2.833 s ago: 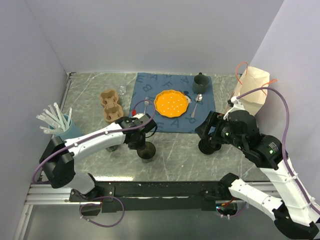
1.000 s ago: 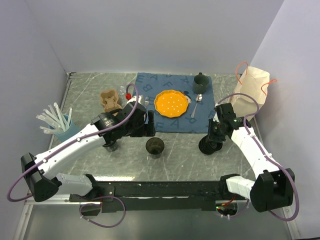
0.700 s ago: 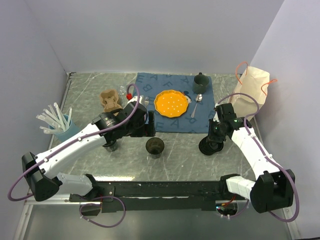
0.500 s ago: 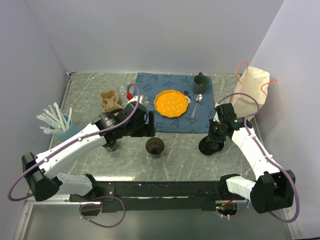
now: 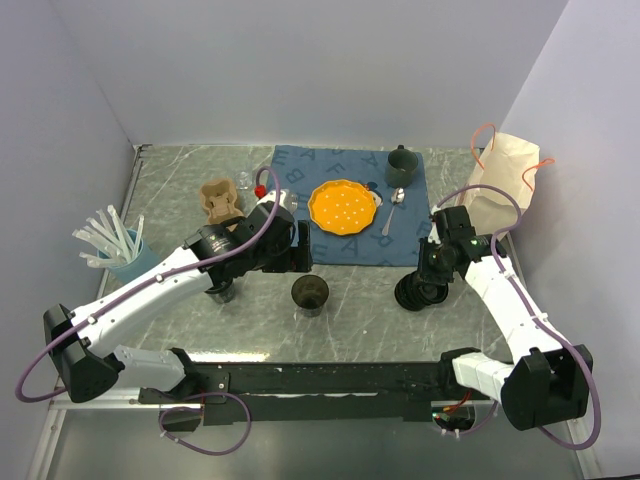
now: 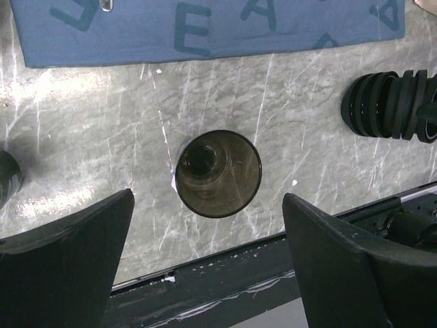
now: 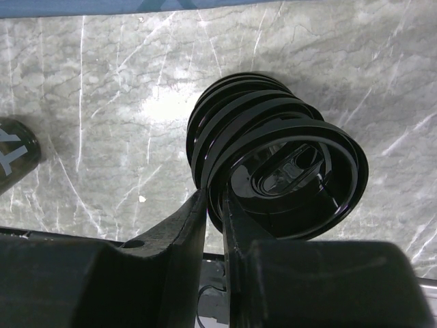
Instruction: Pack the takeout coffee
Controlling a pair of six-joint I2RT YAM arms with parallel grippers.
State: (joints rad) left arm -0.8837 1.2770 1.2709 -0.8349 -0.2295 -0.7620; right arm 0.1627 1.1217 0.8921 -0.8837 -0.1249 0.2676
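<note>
The takeout coffee, a small black tapered cup [image 5: 310, 294], stands upright and uncovered on the marble between the arms, its mouth facing up [image 6: 218, 173]. My left gripper [image 5: 296, 252] hovers above and just behind it, open wide [image 6: 208, 201], touching nothing. At the right sits a stack of black ribbed lids [image 5: 417, 291]. My right gripper [image 5: 432, 268] is shut [image 7: 213, 205] on the rim of the top lid [image 7: 293, 178], which is tipped up off the stack.
A blue placemat [image 5: 300, 175] at the back carries an orange plate [image 5: 343, 206], a spoon [image 5: 394, 205] and a dark green mug [image 5: 401, 163]. A paper bag [image 5: 505, 185] stands far right. A cardboard cup carrier [image 5: 220, 202] and a light blue cup of straws [image 5: 122, 252] are at the left.
The left gripper let go of the cup and drew back from it, staying open. The right gripper reached the lid stack, pinched the top lid's rim, and the stack shifted slightly left.
</note>
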